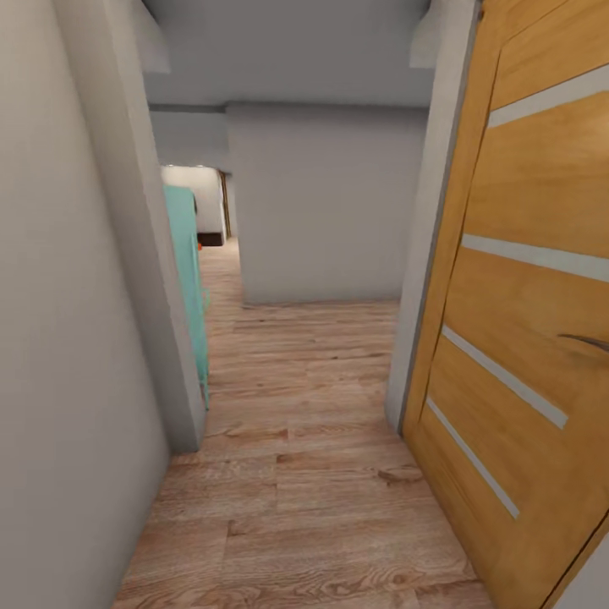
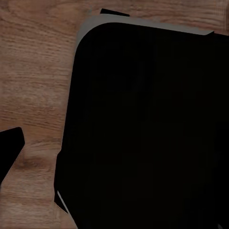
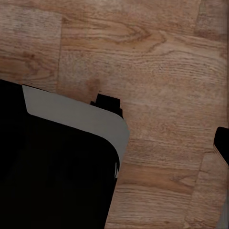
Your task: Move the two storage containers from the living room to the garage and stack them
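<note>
Head view: wood-plank hallway [image 1: 313, 474] beside my open door [image 1: 524, 321]; tool state indiscernible; thin-walled containers, presumably light, suit rim grasps.

The robot base [image 2: 148, 133] appears in the left wrist view as a large black body with a broadly rounded corner. A thin pale grey band edges its outline, and a small white mark sits near one lower edge. In the right wrist view, the base [image 3: 52, 176] is black with a wider light grey chamfered rim around the rounded corner. A small black tab projects beyond that rim.
</note>
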Available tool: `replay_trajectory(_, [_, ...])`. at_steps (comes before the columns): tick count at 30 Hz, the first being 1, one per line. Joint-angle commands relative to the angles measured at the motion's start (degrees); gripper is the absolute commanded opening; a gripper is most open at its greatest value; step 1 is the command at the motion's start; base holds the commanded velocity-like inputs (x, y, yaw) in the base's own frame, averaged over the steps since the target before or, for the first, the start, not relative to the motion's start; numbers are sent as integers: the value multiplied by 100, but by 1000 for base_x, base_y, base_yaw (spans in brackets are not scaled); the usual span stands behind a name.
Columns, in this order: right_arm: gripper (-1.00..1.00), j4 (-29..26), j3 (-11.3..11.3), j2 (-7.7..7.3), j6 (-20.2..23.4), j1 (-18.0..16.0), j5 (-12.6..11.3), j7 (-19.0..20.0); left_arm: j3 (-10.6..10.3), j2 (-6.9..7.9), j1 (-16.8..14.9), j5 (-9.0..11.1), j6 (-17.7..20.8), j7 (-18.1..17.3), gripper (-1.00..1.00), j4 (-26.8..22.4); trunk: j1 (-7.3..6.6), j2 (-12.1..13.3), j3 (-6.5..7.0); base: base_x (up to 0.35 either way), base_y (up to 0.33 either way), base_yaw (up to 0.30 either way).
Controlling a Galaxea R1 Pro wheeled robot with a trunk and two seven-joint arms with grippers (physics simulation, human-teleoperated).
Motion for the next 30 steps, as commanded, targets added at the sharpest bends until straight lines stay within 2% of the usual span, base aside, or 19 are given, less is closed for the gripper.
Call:
replay_trajectory(1, [100,18,38,3,-34,-7,-61,30,1,0,0,31,-10,4,100,-3,3,-2,-5,323,0,0])
replay_trajectory(30, [100,17,35,5,-37,-7,-70,26,1,8,0,40,-2,4,100,-3,3,-2,-5,323,0,0])
